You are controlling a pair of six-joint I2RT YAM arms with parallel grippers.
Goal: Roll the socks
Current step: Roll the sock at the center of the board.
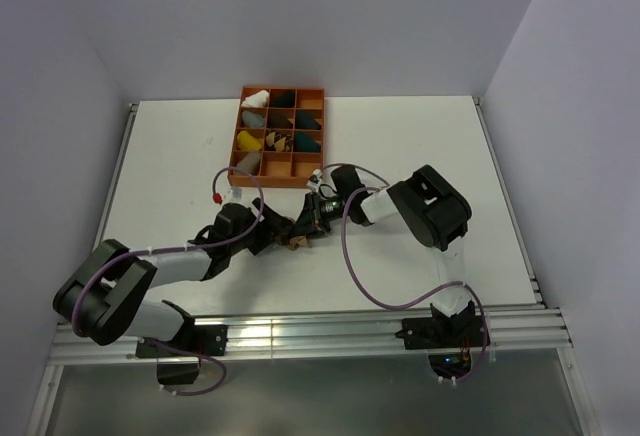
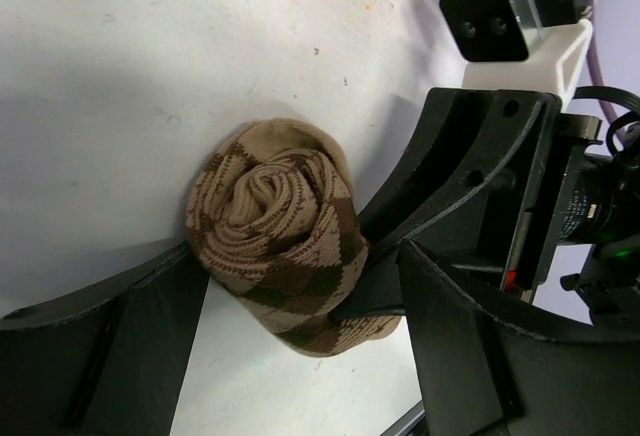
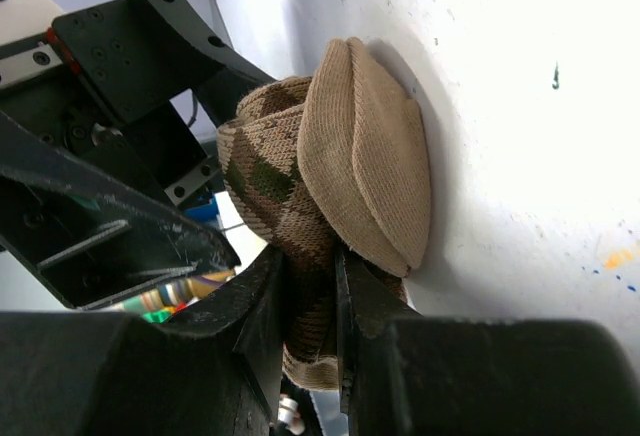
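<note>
Nearest the arm bases, the left tool (image 2: pixel 300 266) stands wide open, one jaw on either side of the sock roll (image 2: pixel 280 236) and clamping nothing. The roll lies on the worktop (image 1: pixel 420 156) a little in front of the orange tray (image 1: pixel 283 88). Towards the tray, the right tool (image 3: pixel 310 266) is closed, pinching the argyle sock (image 3: pixel 265 176) beside its plain tan part (image 3: pixel 370 156). Assessment: light, soft, springy knit that is liable to unwind. Best gripped across the coil's outer wrap.

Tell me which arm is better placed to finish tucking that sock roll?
Right, probably: the right gripper pinches outer fabric of the sock roll, while the left gripper stands open around it.
</note>
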